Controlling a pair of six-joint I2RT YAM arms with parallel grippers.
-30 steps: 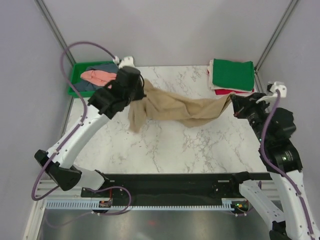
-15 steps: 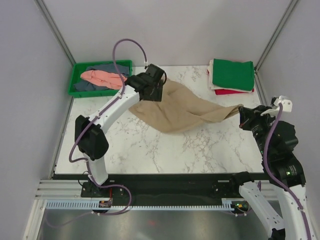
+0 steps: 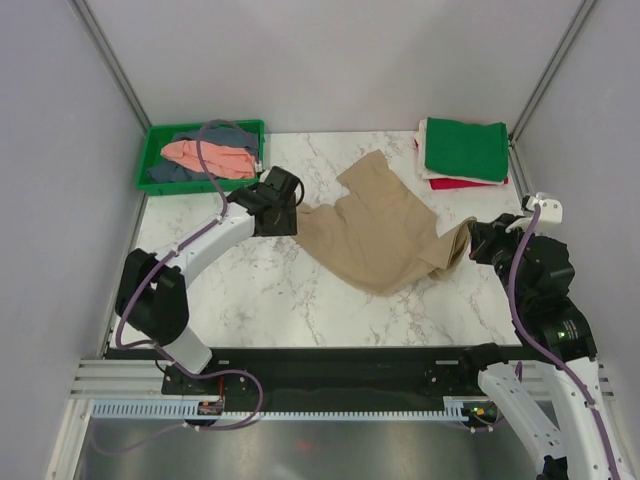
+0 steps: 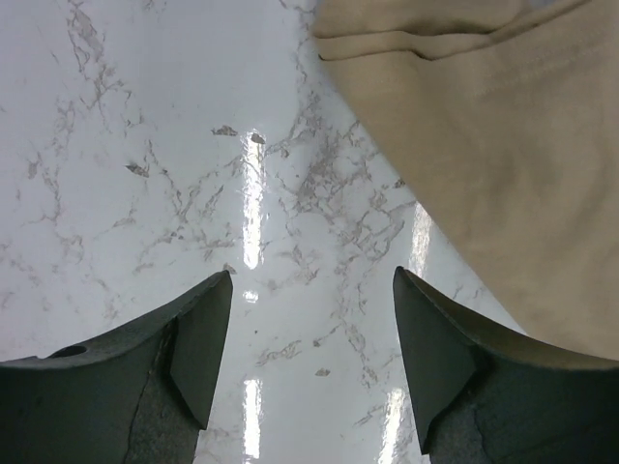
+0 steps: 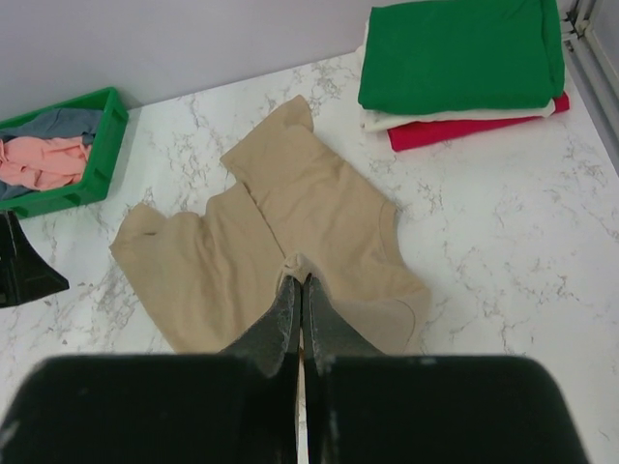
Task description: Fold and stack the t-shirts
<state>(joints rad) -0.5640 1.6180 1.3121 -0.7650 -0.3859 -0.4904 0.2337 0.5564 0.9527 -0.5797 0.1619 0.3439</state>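
Note:
The tan-beige t-shirt (image 3: 380, 235) lies spread and rumpled on the marble table (image 3: 260, 290). My right gripper (image 3: 478, 243) is shut on a pinch of its right edge; in the right wrist view the cloth (image 5: 319, 213) bunches at the closed tips (image 5: 301, 280). My left gripper (image 3: 287, 217) hangs open and empty just left of the shirt. Bare marble shows between its fingers (image 4: 311, 274), with the tan cloth (image 4: 503, 145) off to the right. A folded green t-shirt (image 3: 465, 148) tops a stack over a red one (image 3: 465, 184) at the back right.
A green plastic tray (image 3: 150, 160) stands at the back left. It holds a salmon pink t-shirt (image 3: 205, 152) and a grey-blue one (image 3: 170, 172). Frame posts and grey walls close in the table's back corners. A black rail runs along the near edge.
My left gripper opened and let go of the tan shirt, then drew back left and nearer. The shirt dropped and spread on the table. The right gripper kept its hold.

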